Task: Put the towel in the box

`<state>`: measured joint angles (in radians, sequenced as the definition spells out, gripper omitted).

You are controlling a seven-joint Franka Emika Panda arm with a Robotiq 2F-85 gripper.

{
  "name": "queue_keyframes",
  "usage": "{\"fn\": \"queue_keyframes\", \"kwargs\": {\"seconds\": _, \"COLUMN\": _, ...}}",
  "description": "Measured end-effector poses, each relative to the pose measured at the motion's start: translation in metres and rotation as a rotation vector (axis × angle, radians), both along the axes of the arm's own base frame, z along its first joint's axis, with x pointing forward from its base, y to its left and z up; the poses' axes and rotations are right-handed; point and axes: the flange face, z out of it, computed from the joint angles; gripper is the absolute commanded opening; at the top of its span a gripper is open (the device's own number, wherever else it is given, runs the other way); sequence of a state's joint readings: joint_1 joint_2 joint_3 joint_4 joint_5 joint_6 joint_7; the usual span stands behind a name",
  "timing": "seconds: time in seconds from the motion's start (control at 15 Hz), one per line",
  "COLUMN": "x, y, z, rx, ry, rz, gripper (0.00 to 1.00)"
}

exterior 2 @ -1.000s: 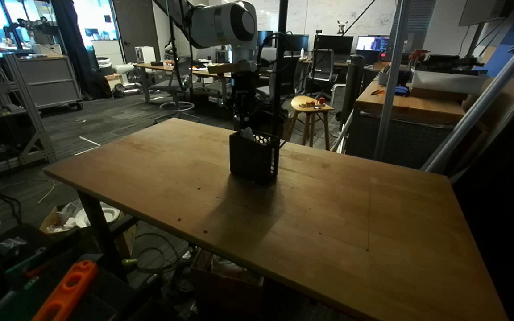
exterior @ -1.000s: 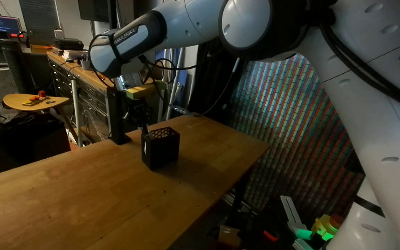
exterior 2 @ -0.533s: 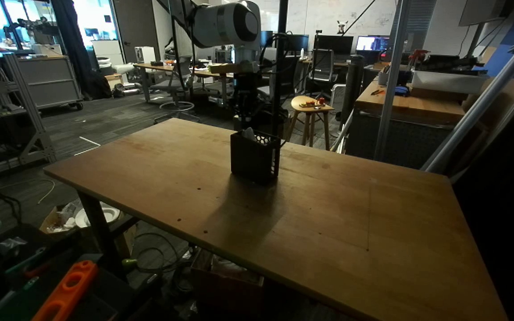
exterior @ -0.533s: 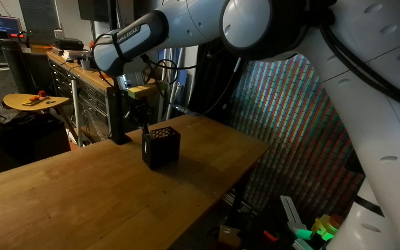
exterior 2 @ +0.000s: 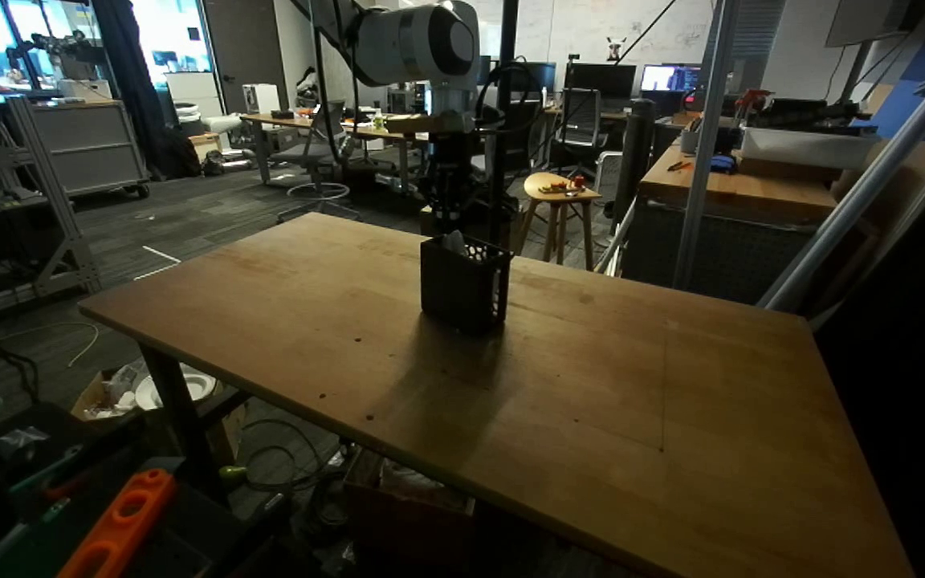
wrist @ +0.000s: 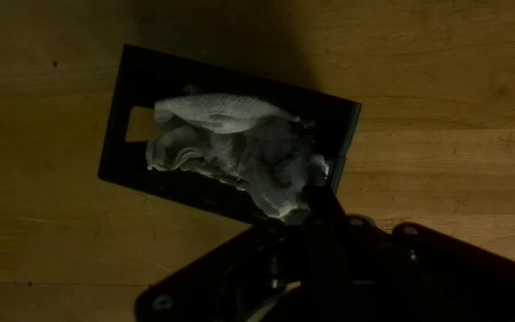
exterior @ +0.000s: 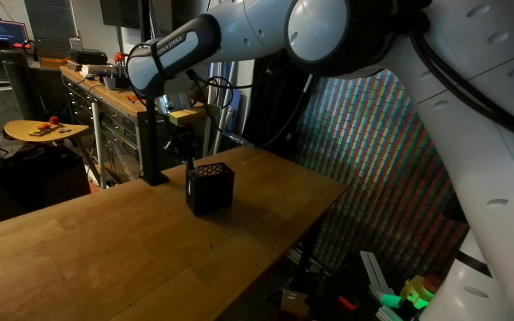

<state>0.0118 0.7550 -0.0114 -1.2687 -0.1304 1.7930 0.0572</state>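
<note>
A small black open box [exterior: 212, 194] stands upright on the wooden table; it also shows in an exterior view [exterior 2: 462, 289] and in the wrist view [wrist: 239, 76]. A crumpled grey-white towel [wrist: 221, 112] lies inside the box; a pale tip of it [exterior 2: 453, 241] shows above the rim. My gripper [exterior: 191, 166] points down at one end of the box, fingertips at the opening. In the wrist view my gripper [wrist: 313, 203] has its fingers close together beside the towel and the end wall. Darkness hides whether they pinch towel, wall or nothing.
The wooden table [exterior: 105, 249] has a dark upright post [exterior: 152, 151] at its far edge, close to my gripper. The post [exterior 2: 501, 152] also stands behind the arm in an exterior view. Cables [exterior: 257, 84] hang from my arm. A small stool [exterior: 45, 130] stands beyond the table.
My arm and gripper have shifted slightly to the right in both exterior views. The box, with the towel in it, has slid the same way by a similar small amount.
</note>
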Motion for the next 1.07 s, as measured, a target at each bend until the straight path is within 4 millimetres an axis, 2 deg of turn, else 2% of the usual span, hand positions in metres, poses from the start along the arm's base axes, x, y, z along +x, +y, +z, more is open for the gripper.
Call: {"fn": "queue_keyframes", "kwargs": {"seconds": 1.07, "x": -0.0042, "y": -0.0109, "z": 0.0060, "rx": -0.002, "ry": -0.014, "rz": -0.012, "gripper": 0.00}}
